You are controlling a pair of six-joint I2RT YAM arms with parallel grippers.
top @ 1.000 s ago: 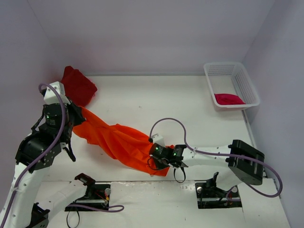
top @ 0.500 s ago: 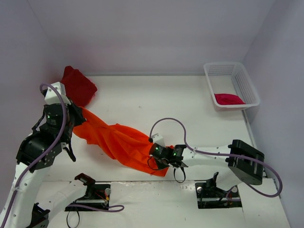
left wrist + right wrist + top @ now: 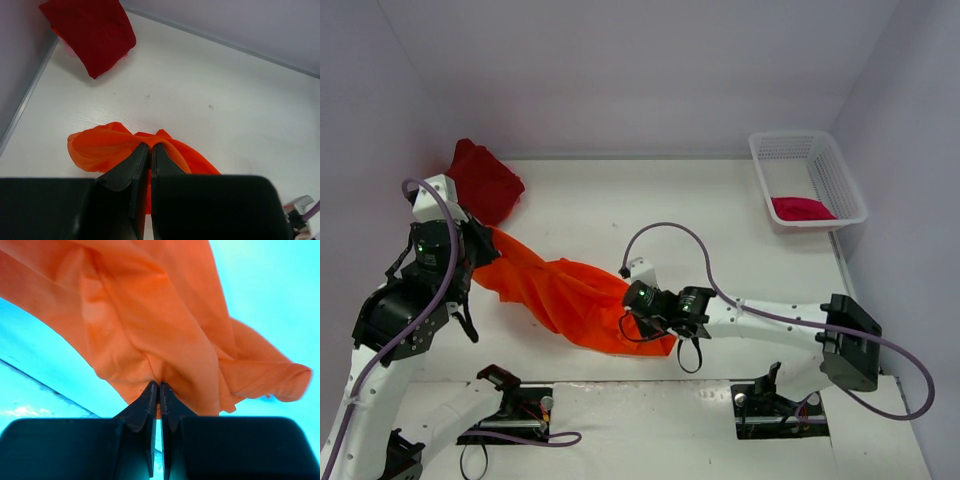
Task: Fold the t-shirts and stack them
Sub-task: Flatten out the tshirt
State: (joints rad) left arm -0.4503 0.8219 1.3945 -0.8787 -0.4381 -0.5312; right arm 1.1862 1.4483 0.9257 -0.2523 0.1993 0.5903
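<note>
The right gripper (image 3: 159, 385) is clenched on a fold of the orange t-shirt (image 3: 560, 295), with a pinch of cloth bunched between its closed jaws and the rest of the fabric fanning away ahead of it. The left gripper (image 3: 150, 146) is clamped just as tightly on the other end, a puckered ridge of orange caught at its tips.

Between the two, the shirt is drawn into a twisted, creased band over the tabletop (image 3: 620, 210). Its long axis runs on a diagonal from the left gripper to the right gripper. From the right gripper the whole garment lies to its left and farther from the bases. From the left gripper it lies to its right and closer to them. Each arm holds the end on its own side, and the right one is nearer the middle.

I judge the step in hand to be opening the shirt out flat before any fold. That depends on pulling the two ends apart along this diagonal. Whether the pinched spots are matching corners I cannot tell.

The dark red t-shirt (image 3: 485, 180) lies folded just beyond the left gripper, apart from the orange one. The crimson-pink t-shirt (image 3: 802, 208) sits in the white basket (image 3: 840, 175), well beyond and to the right of the right gripper. No stack has been started yet.
</note>
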